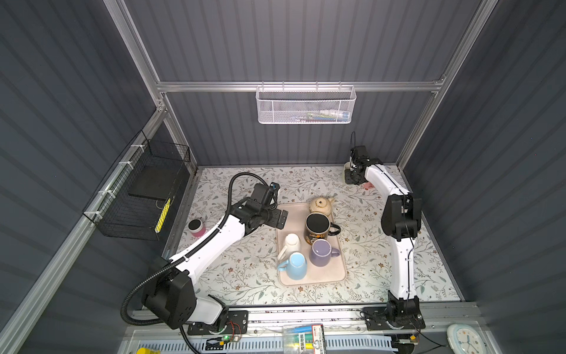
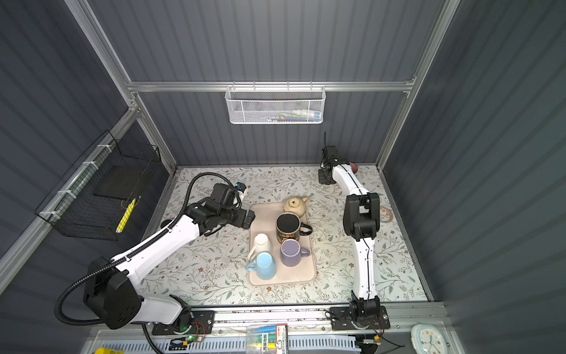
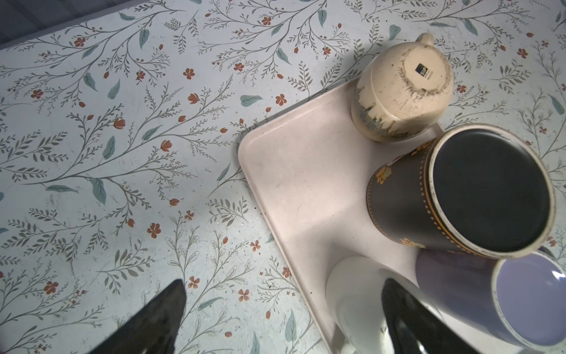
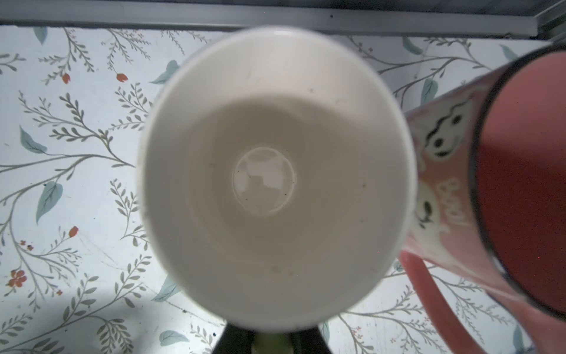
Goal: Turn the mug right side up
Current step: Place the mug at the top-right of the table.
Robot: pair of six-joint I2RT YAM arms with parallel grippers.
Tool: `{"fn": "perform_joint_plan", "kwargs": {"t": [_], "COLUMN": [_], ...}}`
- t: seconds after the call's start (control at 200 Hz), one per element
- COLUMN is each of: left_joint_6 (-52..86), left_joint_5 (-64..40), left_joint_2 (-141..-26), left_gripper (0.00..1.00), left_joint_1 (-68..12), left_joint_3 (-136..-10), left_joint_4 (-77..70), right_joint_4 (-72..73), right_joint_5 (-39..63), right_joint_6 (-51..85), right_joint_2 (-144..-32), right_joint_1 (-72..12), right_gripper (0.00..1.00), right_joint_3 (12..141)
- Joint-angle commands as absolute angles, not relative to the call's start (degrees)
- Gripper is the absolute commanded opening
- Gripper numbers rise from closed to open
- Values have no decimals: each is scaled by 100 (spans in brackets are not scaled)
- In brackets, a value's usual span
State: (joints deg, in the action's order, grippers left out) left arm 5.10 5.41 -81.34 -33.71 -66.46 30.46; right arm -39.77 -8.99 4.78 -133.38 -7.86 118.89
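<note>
A white mug (image 4: 275, 171) stands mouth up on the flowered table at the back right corner, its empty inside facing the right wrist camera. My right gripper (image 4: 271, 332) is shut at its rim side, on what looks like the handle; in both top views that gripper (image 1: 352, 176) (image 2: 324, 176) hangs over the corner and hides most of the mug. On the beige tray (image 1: 312, 277) stand a cream mug (image 3: 401, 89), a black mug (image 3: 487, 190), a white one (image 1: 292, 240), a blue one (image 1: 295, 265) and a purple one (image 1: 321, 251), base up. My left gripper (image 3: 284, 282) is open at the tray's left edge.
A pink mug (image 4: 505, 184) with ghost faces stands mouth up right beside the held mug. A small pink pot (image 1: 197, 227) sits by the left wall. A black wire basket (image 1: 144, 190) hangs on the left wall, a white mesh basket (image 1: 306, 105) on the back wall.
</note>
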Motion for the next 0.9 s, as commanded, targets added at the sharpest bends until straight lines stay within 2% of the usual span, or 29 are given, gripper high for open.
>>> {"fn": "perform_joint_plan", "kwargs": {"t": [0.0,0.255,0.315,0.45,0.525,0.75,0.895], "left_joint_6": [531,527,528,511,501,243,-182], "left_joint_5": [562,571,567,570,530,151,-208], "left_joint_2": [-8099,-8086,-8085,-8069,-8068,-7897,-7558], "left_gripper": [100,100,100,100,100,100,100], "left_joint_1": [-3384,-3384,-3384,-3384,-3384,-3384,-3384], "left_joint_3": [-6575,-6599,-6617,-6676,-6721,-6782,-6689], "left_joint_4": [3141,3171,3193,3269,3353,3713,3856], "right_joint_4": [-3546,-3211,-3153,-2993,-2981,-2967,-2946], "right_joint_5": [-933,-870,-849,-835,-833,-798,-762], "right_joint_6": [510,502,504,492,497,492,466], "right_joint_2": [-13123,-12960,-12917,-12780,-12740,-12605,-12367], "right_joint_1": [-791,-800,-800,-813,-809,-842,-860], "right_gripper": [0,1,8,34,45,63,69], "right_joint_3": [11760,11267,11162,10906,10841,10734,10625]}}
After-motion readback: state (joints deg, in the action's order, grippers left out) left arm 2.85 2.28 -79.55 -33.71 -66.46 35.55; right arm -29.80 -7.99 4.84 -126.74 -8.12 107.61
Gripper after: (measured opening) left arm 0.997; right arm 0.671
